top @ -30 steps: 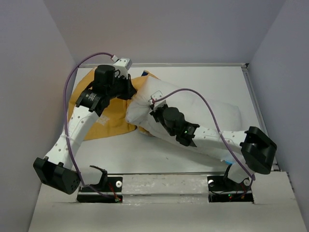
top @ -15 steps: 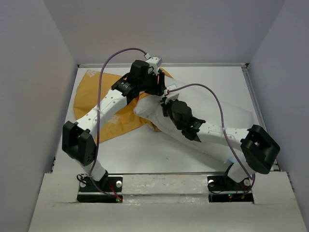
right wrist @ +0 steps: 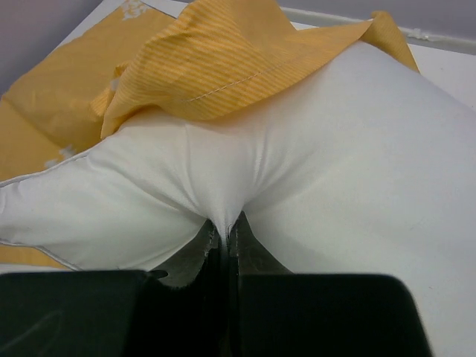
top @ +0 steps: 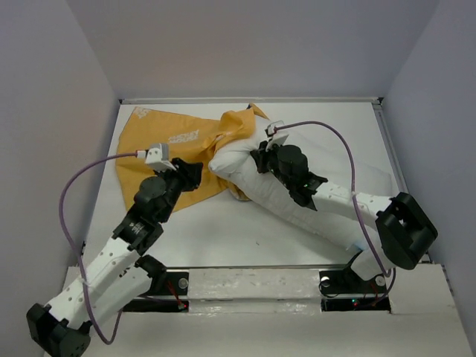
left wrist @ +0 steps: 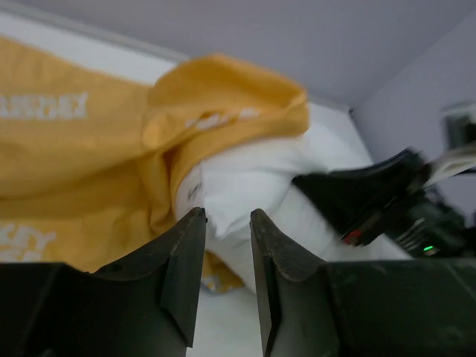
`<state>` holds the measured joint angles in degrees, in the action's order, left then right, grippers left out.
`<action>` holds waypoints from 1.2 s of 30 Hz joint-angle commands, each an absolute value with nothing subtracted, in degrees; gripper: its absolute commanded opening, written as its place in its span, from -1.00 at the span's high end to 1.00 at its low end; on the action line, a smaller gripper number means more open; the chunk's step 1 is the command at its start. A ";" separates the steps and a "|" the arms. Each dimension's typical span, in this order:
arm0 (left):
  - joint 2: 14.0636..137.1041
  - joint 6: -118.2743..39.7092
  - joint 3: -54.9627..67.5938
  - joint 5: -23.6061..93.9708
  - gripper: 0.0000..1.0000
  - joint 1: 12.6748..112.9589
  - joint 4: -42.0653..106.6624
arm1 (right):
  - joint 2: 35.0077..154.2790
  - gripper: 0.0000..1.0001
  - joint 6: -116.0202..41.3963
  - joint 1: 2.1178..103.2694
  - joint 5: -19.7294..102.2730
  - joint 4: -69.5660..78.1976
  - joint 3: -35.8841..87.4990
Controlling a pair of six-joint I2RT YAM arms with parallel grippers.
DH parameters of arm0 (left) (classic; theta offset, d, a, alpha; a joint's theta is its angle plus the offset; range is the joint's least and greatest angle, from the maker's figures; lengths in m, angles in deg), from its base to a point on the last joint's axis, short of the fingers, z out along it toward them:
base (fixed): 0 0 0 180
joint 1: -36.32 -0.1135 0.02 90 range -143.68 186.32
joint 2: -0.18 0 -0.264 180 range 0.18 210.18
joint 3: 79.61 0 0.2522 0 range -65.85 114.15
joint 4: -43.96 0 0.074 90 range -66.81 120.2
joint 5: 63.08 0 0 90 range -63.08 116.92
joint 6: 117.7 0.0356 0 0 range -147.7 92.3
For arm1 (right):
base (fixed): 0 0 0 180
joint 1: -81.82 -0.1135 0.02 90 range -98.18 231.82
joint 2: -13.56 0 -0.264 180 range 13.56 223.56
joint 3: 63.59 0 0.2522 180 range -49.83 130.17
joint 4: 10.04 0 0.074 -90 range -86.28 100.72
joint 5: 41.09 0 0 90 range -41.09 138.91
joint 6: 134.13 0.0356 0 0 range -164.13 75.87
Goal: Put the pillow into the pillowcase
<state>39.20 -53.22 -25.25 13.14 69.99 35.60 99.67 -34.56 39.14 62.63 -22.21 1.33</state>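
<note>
The pillowcase (top: 167,149) lies yellow side up at the far left of the table, and its open end is draped over the far left corner of the white pillow (top: 238,167). In the right wrist view, my right gripper (right wrist: 225,227) is shut on a pinched fold of the pillow (right wrist: 349,149), with the yellow pillowcase (right wrist: 223,67) edge lying over the pillow top. My left gripper (top: 195,172) hovers near the pillow's left corner. In the left wrist view, this gripper (left wrist: 227,219) is open and empty, facing the pillow (left wrist: 253,178) corner and the pillowcase (left wrist: 89,163).
Grey walls close in the white table (top: 223,238) on the left, right and far sides. A raised rim (top: 387,141) runs along the right edge. Purple cables (top: 82,186) loop off both wrists. The right arm (left wrist: 372,201) lies across the pillow.
My left gripper opened, let go of the pillowcase and pulled back from the far edge toward the near left. The right gripper pushed the pillow slightly farther under the pillowcase edge.
</note>
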 commanded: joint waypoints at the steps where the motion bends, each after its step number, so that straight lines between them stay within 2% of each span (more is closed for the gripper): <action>1: 44.91 -64.78 -40.53 15.23 0.22 69.98 40.29 | 97.94 1.00 -31.48 40.51 58.59 -21.59 2.82; 4: 50.08 -63.83 -42.12 18.46 0.14 68.84 50.37 | 98.20 1.00 -30.86 41.04 56.39 -21.16 3.17; 10: 63.01 -62.59 -39.31 27.78 0.12 61.20 60.76 | 98.11 1.00 -29.01 42.88 53.49 -19.57 4.05; 13: 68.89 -63.47 -40.01 34.44 0.10 59.26 71.03 | 98.38 1.00 -28.48 43.93 51.55 -18.96 4.75; 18: 78.29 -63.82 -37.82 36.33 0.10 58.82 79.85 | 98.47 1.00 -26.90 45.08 46.92 -18.60 5.02; 24: 82.88 -65.49 -37.11 39.49 0.14 58.38 89.16 | 97.94 1.00 -26.11 46.31 43.99 -17.81 5.54; 26: 83.41 -65.85 -37.64 39.67 0.21 58.38 91.19 | 98.11 1.00 -26.11 46.31 43.73 -17.46 5.81; 27: 83.76 -65.59 -36.94 38.10 0.36 58.38 90.67 | 98.37 1.00 -26.11 46.31 43.38 -17.46 5.81; 28: 84.02 -65.24 -36.59 37.39 0.42 58.38 90.32 | 98.46 1.00 -26.02 46.31 43.29 -17.37 5.81; 32: 86.13 -63.13 -34.31 34.31 0.51 58.38 88.56 | 99.17 1.00 -25.14 46.31 42.59 -17.46 5.72; 36: 87.63 -61.54 -32.99 31.41 0.77 58.38 87.85 | 98.73 1.00 -25.23 46.31 42.32 -17.11 5.37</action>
<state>87.24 -64.17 -36.53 35.59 58.36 82.55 99.49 -26.19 46.20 44.38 -17.67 3.71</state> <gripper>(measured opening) 0.173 0.057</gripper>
